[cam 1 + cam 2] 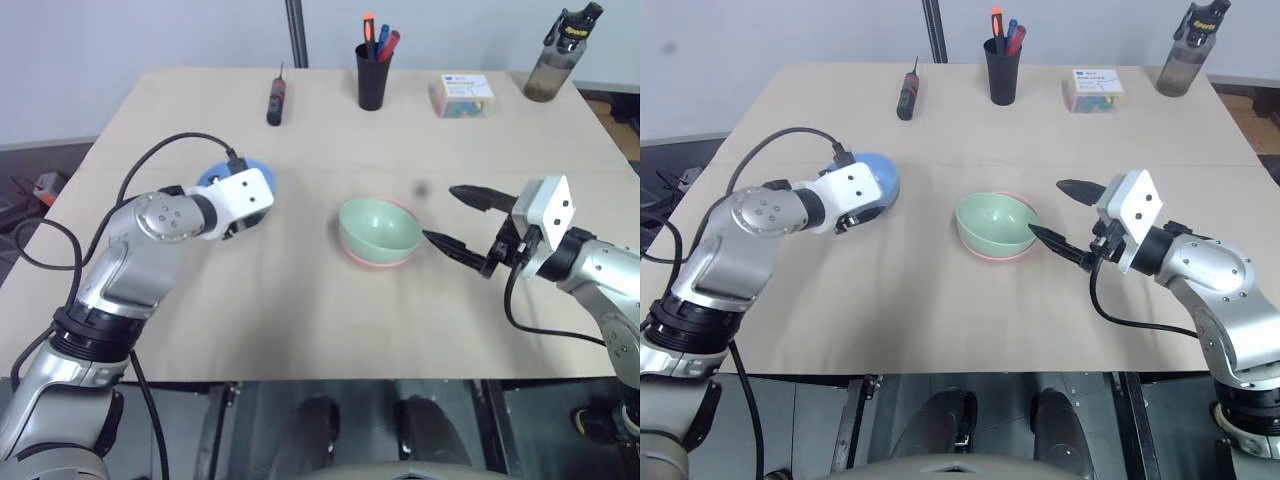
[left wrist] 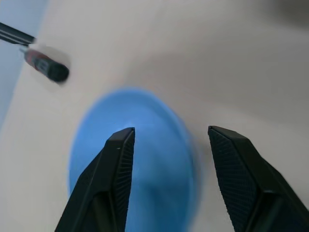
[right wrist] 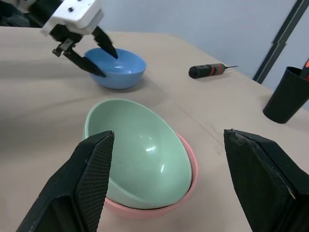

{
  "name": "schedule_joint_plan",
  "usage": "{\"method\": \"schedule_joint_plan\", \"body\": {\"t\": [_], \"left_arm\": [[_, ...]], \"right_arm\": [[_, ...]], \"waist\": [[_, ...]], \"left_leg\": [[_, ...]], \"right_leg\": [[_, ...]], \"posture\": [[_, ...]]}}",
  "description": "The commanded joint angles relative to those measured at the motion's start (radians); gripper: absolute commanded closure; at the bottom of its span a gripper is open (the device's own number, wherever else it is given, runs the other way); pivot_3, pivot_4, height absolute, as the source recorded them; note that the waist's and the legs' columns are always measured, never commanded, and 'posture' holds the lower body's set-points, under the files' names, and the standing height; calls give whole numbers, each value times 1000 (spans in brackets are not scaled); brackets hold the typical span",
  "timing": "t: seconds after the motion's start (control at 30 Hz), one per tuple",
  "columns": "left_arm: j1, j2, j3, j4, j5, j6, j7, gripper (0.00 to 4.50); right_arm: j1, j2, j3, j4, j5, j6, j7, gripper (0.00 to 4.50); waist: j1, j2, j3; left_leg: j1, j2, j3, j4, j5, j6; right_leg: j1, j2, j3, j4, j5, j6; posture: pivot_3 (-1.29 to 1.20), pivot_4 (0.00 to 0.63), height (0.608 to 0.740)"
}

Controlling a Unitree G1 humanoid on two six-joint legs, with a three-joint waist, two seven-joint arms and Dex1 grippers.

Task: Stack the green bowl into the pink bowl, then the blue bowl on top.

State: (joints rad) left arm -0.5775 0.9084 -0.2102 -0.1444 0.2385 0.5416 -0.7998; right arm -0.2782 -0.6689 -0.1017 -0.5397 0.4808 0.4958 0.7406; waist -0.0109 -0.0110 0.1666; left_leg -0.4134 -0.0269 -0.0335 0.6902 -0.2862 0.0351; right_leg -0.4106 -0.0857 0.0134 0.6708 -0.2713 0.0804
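Bowls first: the green bowl point(image 1: 379, 229) sat nested in the pink bowl point(image 3: 186, 189) near the middle of the bench point(image 1: 300, 320), tilted a little so that the pink rim showed only along its near and right-hand side. That half of the job looked done. The blue bowl point(image 1: 880, 180) stood on its own toward the left edge of the bench, well apart from the stacked pair, upright with its mouth up.

The left gripper point(image 3: 94, 58) was right at the blue bowl, its two black fingers apart and straddling the rim, one finger over the inside and the other outside the wall; I could not tell whether either finger touched the plastic, and nothing was clamped. The right gripper point(image 1: 468, 226) hung just beside the stack on its right, fingers spread wide and pointing toward the green bowl, holding nothing.

What the coming move seemed to turn on: the blue bowl lay directly ahead of and below the left gripper, and the stack lay away to that gripper's right, toward the bench's centre. The left arm was plainly the nearer one for the pick-up; I judged it would need to pinch the rim, lift, and carry the bowl rightward over the green one
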Motion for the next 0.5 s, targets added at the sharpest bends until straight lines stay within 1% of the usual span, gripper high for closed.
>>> {"method": "schedule_joint_plan", "body": {"t": [0.03,0.13,0.17,0.2,0.23,0.3,0.33,0.37,0.5], "left_arm": [[-7,-3,-32,12,71,33,28,1838],[-16,-20,-58,69,115,27,53,1838],[-19,-26,-60,82,119,18,54,2350],[-21,-29,-64,92,121,6,52,2628],[-23,-31,-66,97,124,-1,49,3306],[-36,-42,-67,117,125,-14,51,3803],[-43,-47,-67,126,125,-23,48,4262],[-47,-50,-67,132,125,-30,46,4398],[-78,-81,-40,130,81,-62,21,4398]], "right_arm": [[-28,-16,-10,4,4,-28,22,706],[-32,-18,-9,9,1,-29,29,706],[-31,-19,-10,8,3,-28,29,706],[-30,-21,-10,7,3,-27,29,706],[-30,-23,-11,6,5,-26,29,706],[-23,-29,-16,1,1,-25,29,706],[-18,-32,-19,-3,0,-25,27,706],[-16,-34,-21,-6,-1,-24,26,706],[28,-49,-63,-34,11,-19,17,706]], "waist": [[-1,0,0],[-2,0,0],[-2,0,0],[-2,0,0],[-2,0,0],[-2,0,0],[-2,0,0],[-2,0,0],[2,0,0]], "left_leg": [[0,0,0,0,0,0],[0,-2,0,0,0,0],[0,-2,0,0,0,0],[0,-2,0,0,0,0],[0,-2,0,0,0,0],[0,-2,0,0,0,0],[0,-2,0,0,0,0],[0,-2,0,0,0,0],[0,-2,0,0,0,0]], "right_leg": [[0,0,0,0,0,0],[0,0,0,1,0,0],[0,0,0,1,0,0],[0,0,0,1,0,0],[-1,0,0,1,0,0],[-1,0,0,1,0,0],[-1,0,0,1,0,0],[-1,0,0,1,0,0],[-1,0,0,1,0,0]], "posture": [[0,150,740],[0,150,740],[0,150,740],[0,150,740],[0,150,740],[0,150,740],[0,150,740],[0,150,740],[0,150,740]]}}
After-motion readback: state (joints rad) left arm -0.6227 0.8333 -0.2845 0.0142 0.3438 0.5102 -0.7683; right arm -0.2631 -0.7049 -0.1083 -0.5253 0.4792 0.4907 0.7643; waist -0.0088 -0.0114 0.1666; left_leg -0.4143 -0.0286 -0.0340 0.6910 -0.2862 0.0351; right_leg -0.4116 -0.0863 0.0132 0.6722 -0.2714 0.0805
